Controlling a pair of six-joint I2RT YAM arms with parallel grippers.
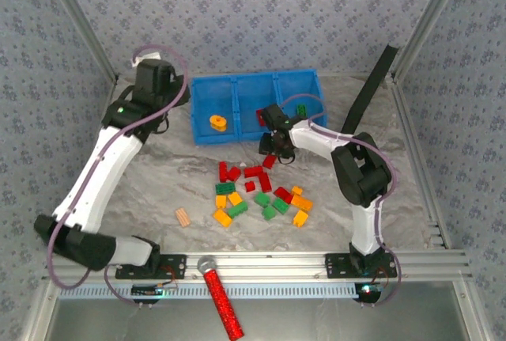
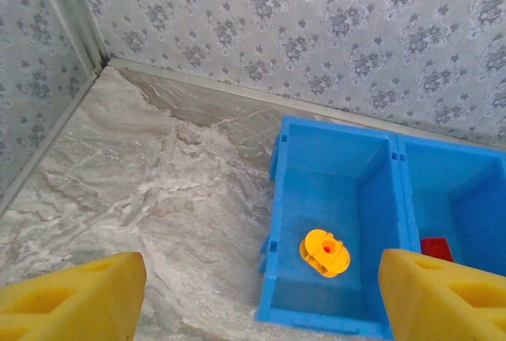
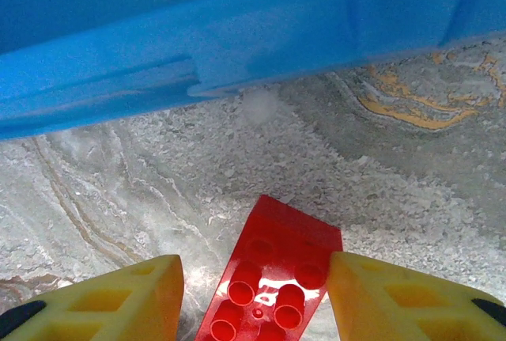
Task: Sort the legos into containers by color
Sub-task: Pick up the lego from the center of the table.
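The blue tray of containers stands at the back of the table. Its left compartment holds a round yellow piece, the middle one a red brick, the right one a green brick. The loose red, green and yellow-orange legos lie in a pile in front of it. My right gripper is low over the table just in front of the tray, open around a red brick; the right finger touches it and the left stands apart. My left gripper hangs open and empty left of the tray, facing the yellow piece.
A small tan ridged block lies left of the pile. A red glittery stick rests on the front rail. A black strap leans at the back right. Patterned walls close in the back and sides.
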